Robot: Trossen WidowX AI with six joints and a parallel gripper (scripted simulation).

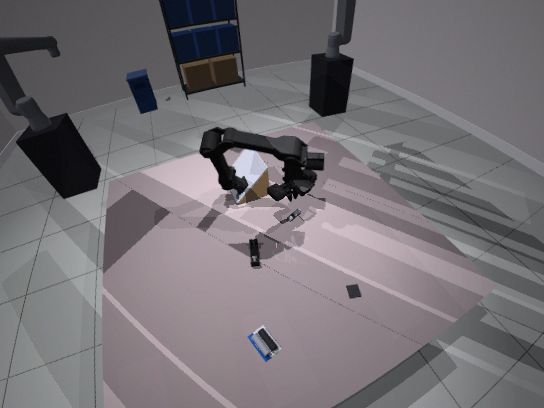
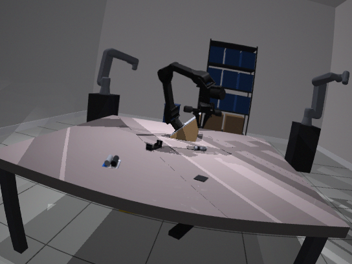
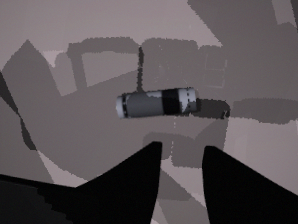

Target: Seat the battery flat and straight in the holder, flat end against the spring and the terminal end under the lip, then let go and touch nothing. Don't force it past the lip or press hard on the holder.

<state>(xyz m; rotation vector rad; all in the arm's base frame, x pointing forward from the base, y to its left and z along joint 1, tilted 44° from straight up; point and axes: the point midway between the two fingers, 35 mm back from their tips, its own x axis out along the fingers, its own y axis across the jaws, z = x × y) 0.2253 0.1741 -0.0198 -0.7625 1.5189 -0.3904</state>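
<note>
One battery (image 3: 157, 103) lies on its side on the desk (image 1: 200, 300), below our end effector (image 3: 180, 163), whose two fingers stand partly apart and grasp nothing. We count one black holder (image 1: 255, 251) well apart from it, unfilled, one small dark square pad (image 1: 353, 291), and one blue tray (image 1: 264, 343) carrying two cylinders near the desk's front.
</note>
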